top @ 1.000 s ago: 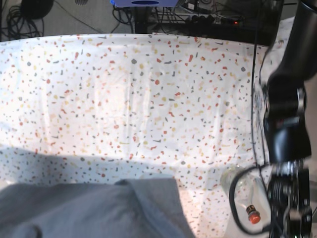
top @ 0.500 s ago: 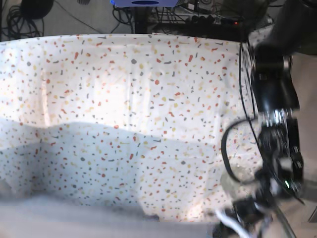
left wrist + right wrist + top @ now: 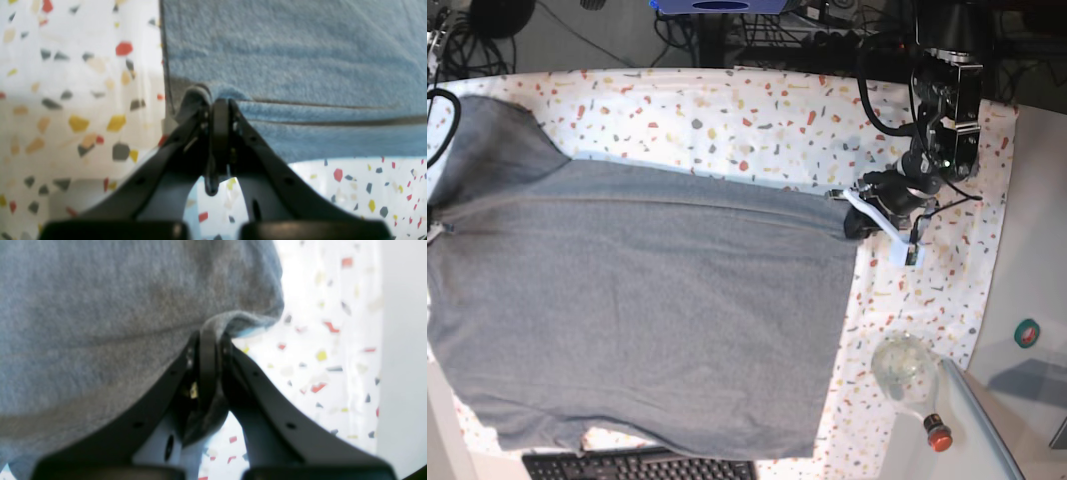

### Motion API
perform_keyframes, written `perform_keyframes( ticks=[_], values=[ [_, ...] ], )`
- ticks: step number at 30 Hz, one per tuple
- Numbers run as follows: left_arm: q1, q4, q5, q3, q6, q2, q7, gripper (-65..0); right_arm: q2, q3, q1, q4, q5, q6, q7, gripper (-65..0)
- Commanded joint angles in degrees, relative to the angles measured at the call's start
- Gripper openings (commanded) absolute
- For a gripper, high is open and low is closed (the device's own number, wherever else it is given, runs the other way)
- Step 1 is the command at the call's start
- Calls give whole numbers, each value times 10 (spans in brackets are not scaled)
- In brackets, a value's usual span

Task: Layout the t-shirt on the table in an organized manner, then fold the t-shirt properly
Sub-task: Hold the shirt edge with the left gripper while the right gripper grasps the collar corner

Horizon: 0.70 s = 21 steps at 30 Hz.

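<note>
- Fabric is filling most of the base view: the t-shirt (image 3: pixel 647 310) is lying spread over the table (image 3: pixel 757 120), reaching from the left edge of the view to a straight vertical edge right of centre, with its near edge close to the bottom of the view.
- A sleeve (image 3: pixel 497 140) is sticking out toward the far left corner, over the speckled cloth.
- The left gripper (image 3: pixel 855 215) is sitting at the shirt's far right corner, its arm coming down from the far right of the table.
- In the left wrist view, the left gripper (image 3: pixel 213 103) is showing its jaws pressed together on the shirt's corner, with the t-shirt (image 3: pixel 293 66) spreading away above and to the right of the tips and the table (image 3: pixel 73 100) showing bare on the left.
- In the right wrist view, the right gripper (image 3: pixel 210 336) is clamped on a bunched fold of the t-shirt (image 3: pixel 116 323), jaws together, with grey cloth also hanging down between the finger bases.
- The table (image 3: pixel 320 350) is showing to the right of that fold.
- The right gripper itself cannot be made out in the base view.
- A black keyboard (image 3: pixel 637 466) is poking out from under the shirt's near edge.
- A clear round object (image 3: pixel 905 366) and a red button (image 3: pixel 939 436) are sitting at the near right, apart from the shirt.
</note>
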Motion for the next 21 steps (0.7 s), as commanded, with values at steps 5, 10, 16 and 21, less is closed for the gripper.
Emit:
perform_keyframes(
  ticks=[5,10,16,21],
  values=[
    [33,14,-8,-2,-4,-11,-17,-650,14,6,-14,4,2,-7,6,-650],
    [52,13,-8,-2,-4,-12,-18,-650,13,6,-19,0,2,-7,10,-650],
    [52,13,-7,-29,-4,-9,-18,-650,10,7,-14,-1,2,-7,17,-539],
    [49,17,-7,-26,-4,-9,-16,-650,10,69,-25,33,2,-4,68,-206]
  ],
)
